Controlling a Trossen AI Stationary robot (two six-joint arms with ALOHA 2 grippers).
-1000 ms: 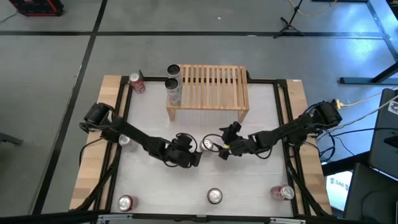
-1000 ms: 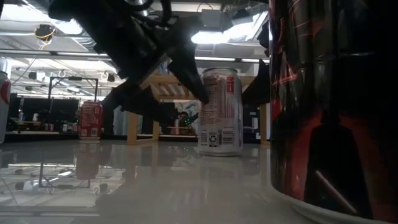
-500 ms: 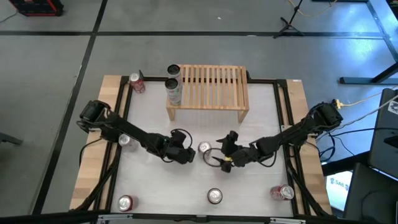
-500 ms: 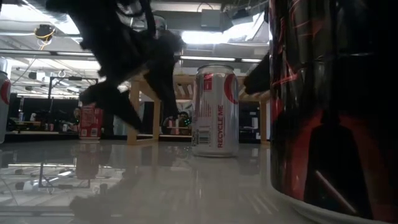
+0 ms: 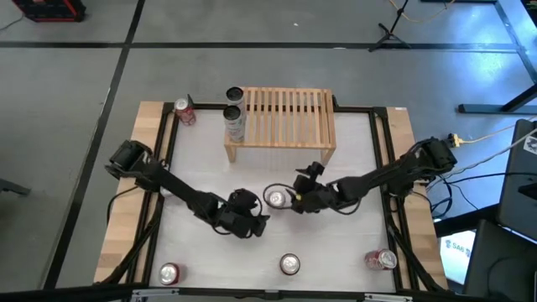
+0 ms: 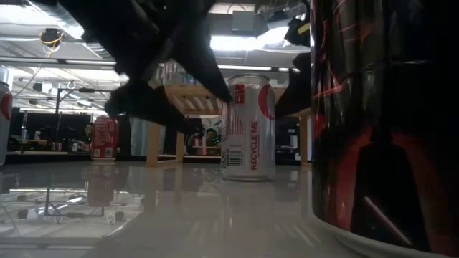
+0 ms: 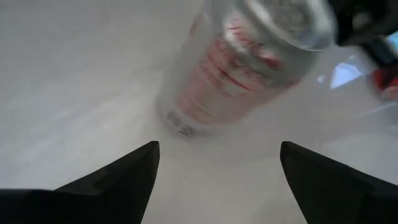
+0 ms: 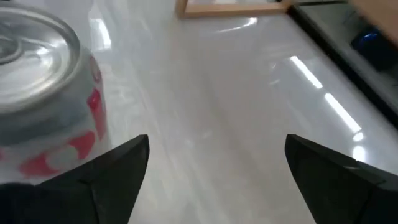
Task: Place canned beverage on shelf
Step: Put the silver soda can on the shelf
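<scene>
A silver and red can (image 5: 275, 199) stands upright on its base on the white table, in front of the pale slatted shelf (image 5: 289, 122). My left gripper (image 5: 258, 216) is open just to the near left of the can, which shows ahead of its fingers in the left wrist view (image 7: 242, 68). My right gripper (image 5: 294, 201) is open just to the right of the can. In the right wrist view the can (image 8: 43, 93) stands to one side of the fingers, outside their gap. Two cans (image 5: 234, 105) stand at the shelf's left end.
A red can (image 5: 184, 110) stands left of the shelf. Another can (image 5: 168, 190) stands under the left arm. Three more cans (image 5: 289, 264) stand along the near edge. A dark can (image 6: 387, 122) stands close in front of the low camera. A black frame borders the table.
My left gripper has drawn back from the can toward the near edge. My right gripper swung toward the near edge and came back beside the can. The can has turned about its upright axis, showing a different side in the low view, and has shifted slightly left.
</scene>
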